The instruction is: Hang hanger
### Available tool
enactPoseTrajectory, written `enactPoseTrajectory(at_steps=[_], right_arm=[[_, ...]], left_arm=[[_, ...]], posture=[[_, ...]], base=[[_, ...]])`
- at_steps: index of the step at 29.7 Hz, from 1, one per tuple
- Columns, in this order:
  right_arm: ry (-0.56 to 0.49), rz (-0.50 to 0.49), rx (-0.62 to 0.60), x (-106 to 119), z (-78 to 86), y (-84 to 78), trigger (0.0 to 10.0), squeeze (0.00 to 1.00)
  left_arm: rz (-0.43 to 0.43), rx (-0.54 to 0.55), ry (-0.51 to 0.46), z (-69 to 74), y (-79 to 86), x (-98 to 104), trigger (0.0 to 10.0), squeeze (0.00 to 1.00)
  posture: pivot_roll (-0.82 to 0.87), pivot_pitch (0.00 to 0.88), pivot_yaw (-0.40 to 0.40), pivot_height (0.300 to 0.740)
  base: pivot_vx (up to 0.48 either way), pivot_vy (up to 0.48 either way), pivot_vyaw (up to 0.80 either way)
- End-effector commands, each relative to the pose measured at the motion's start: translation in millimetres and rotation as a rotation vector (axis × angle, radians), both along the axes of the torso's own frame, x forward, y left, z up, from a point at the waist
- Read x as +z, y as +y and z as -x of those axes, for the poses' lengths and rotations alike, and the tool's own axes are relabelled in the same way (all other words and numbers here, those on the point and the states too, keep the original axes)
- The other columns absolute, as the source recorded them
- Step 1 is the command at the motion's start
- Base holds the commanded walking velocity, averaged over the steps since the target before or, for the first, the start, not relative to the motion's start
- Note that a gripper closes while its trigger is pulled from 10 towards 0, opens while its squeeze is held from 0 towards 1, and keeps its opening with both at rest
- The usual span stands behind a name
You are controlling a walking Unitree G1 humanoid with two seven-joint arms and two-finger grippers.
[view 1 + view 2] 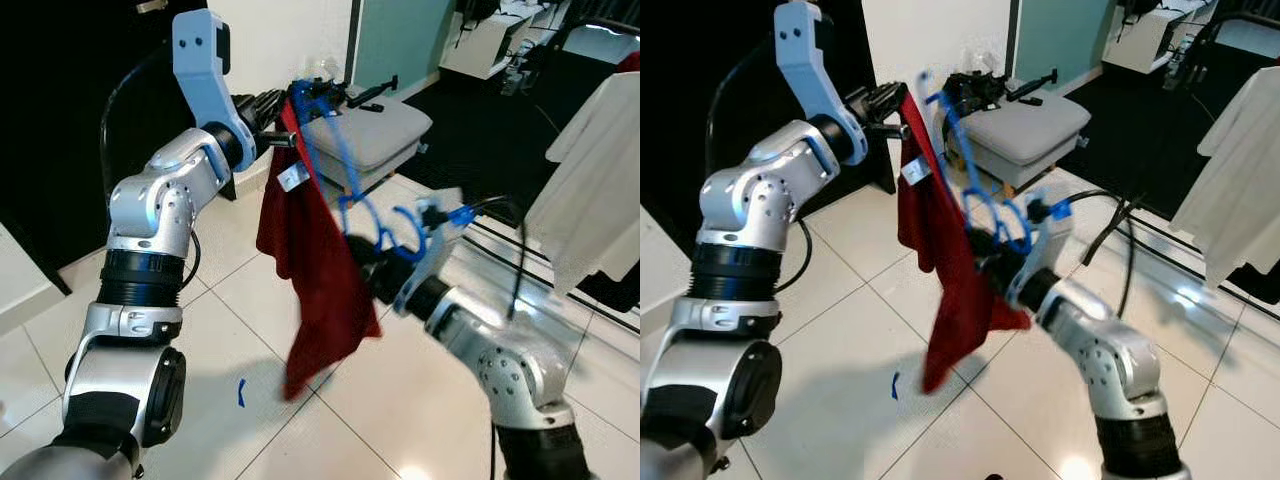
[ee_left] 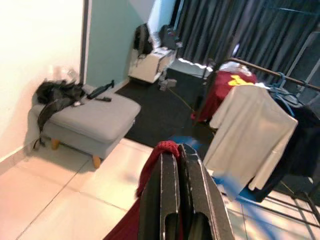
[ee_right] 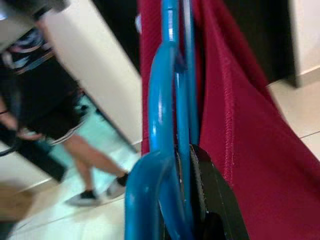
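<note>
Left eye view: the left gripper (image 1: 283,120) is pinching the red cloth (image 1: 315,270) up high, while the right gripper (image 1: 368,262), seemingly clamped, is gripping the one blue hanger (image 1: 345,165). Pulling apart could be slipping the one cloth off before it reaches the rack (image 2: 280,80).

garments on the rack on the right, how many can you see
3: a white shirt in front, a red one with yellow print behind it, a dark one at the far side. More may be hidden.
</note>
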State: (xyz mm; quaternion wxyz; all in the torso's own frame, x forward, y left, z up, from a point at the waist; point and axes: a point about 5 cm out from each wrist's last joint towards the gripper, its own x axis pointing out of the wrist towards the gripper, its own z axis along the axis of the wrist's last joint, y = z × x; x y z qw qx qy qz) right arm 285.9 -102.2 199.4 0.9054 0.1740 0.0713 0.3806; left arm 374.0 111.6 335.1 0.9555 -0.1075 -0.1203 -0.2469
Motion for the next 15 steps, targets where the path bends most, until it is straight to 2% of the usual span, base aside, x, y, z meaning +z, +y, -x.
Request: enactPoseTrajectory(at_steps=[1,6,9,11,14,15], right_arm=[[0.062,0.023,0.056,-9,7.5,7.1,10.0,0.00],[0.154,0.080,0.097,-25,16.9,17.5,10.0,0.00],[0.171,0.089,0.104,-27,18.6,18.9,10.0,0.00],[0.195,0.137,0.119,-31,22.1,20.0,10.0,0.00],[0.201,0.161,0.125,-34,23.3,20.0,10.0,0.00],[0.203,0.203,0.129,-36,24.3,19.4,10.0,0.00]], left_arm=[[-0.004,-0.015,-0.069,4.8,-3.6,7,10.0,0.00],[-0.029,-0.086,-0.141,11.7,-18.3,11,10.0,0.00],[-0.041,-0.099,-0.159,13.4,-21.0,12,10.0,0.00],[-0.051,-0.125,-0.191,16.6,-24.4,14,10.0,0.00],[-0.065,-0.135,-0.204,17.9,-25.6,15,10.0,0.00],[-0.082,-0.141,-0.216,18.6,-26.4,14,10.0,0.00]], posture=[[-0.04,0.128,0.002,0.740],[-0.04,0.129,-0.003,0.740],[-0.04,0.129,-0.003,0.740],[-0.04,0.129,-0.003,0.740],[-0.04,0.129,-0.003,0.740],[-0.04,0.129,-0.004,0.740]], base=[[0.000,0.000,0.00],[0.000,0.000,0.00],[0.000,0.000,0.00],[0.000,0.000,0.00],[0.000,0.000,0.00],[0.000,0.000,0.00]])
